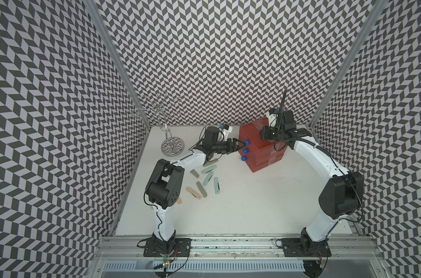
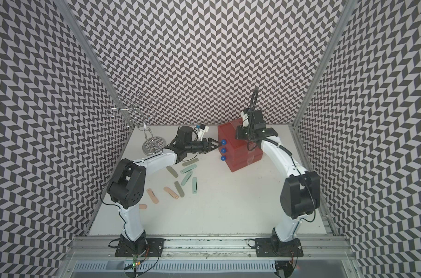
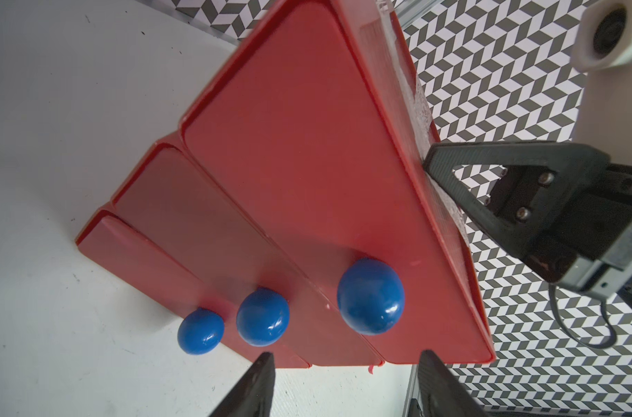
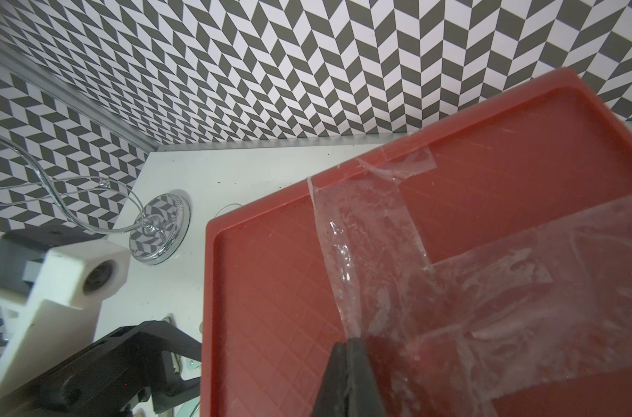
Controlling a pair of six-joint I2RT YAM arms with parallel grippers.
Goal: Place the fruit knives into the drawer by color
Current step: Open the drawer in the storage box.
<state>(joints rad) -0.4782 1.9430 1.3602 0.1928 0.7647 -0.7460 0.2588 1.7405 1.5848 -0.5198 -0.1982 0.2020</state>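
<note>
FRONT OF THE DRAWERS: My left gripper (image 1: 241,144) reaches level with the red three-drawer box (image 1: 261,154). Its fingers (image 3: 260,382) are spread to either side of the top blue knob (image 3: 370,296) and appear not yet to touch it. My right gripper (image 4: 350,343), fingers pressed together, bears tip-down on the clear tape (image 4: 372,234) across the box's top. In both top views the fruit knives (image 1: 208,179), in peach, grey-green and mint, lie scattered on the white table (image 1: 252,204) beside my left arm, apart from the box.
</note>
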